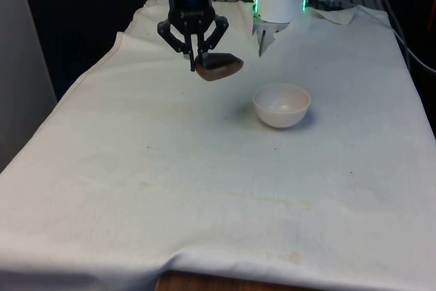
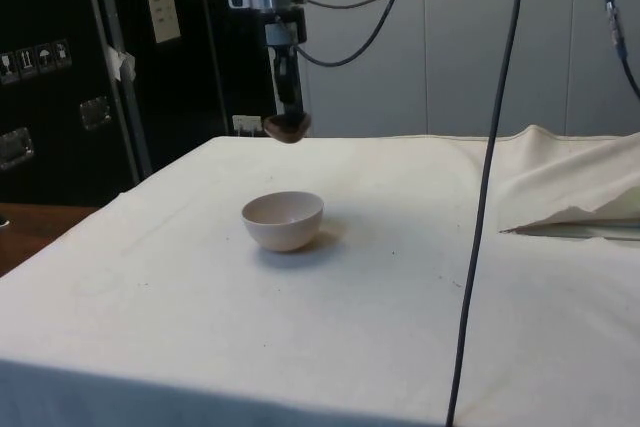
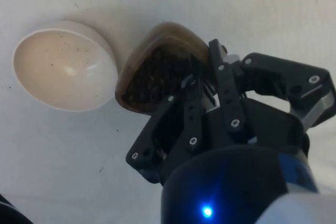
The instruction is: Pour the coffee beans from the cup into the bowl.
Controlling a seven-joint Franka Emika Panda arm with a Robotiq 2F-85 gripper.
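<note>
White cloth (image 1: 204, 189) covers the whole counter, creased a little and flecked with small dark specks, and black curtains hang behind its far end.

From my remote seat I see the claw (image 1: 197, 59) hanging in the air above the far part of the counter, towards the front view's left. Its two fingers (image 3: 223, 85) are drawn in tight on the rim of a small brown cup (image 1: 219, 66), so the claw is closed on the cup and carries it clear of the cloth. In the side view the cup (image 2: 287, 127) hangs at the tip of the claw (image 2: 288, 112), higher than the bowl and farther back.

In the wrist view the cup (image 3: 157, 69) shows its open mouth, and I can make out dark coffee beans (image 3: 155, 77) lying inside it. In the front view the cup looks tipped, with its mouth turned towards the front view's right.

Nearer the camera and to the front view's right of the cup, a white bowl (image 1: 281, 105) stands upright on the cloth, apart from the cup. From the wrist the bowl (image 3: 63, 66) lies just beside the cup; its inside holds a few tiny dark specks and a pale glint at the bottom.
</note>
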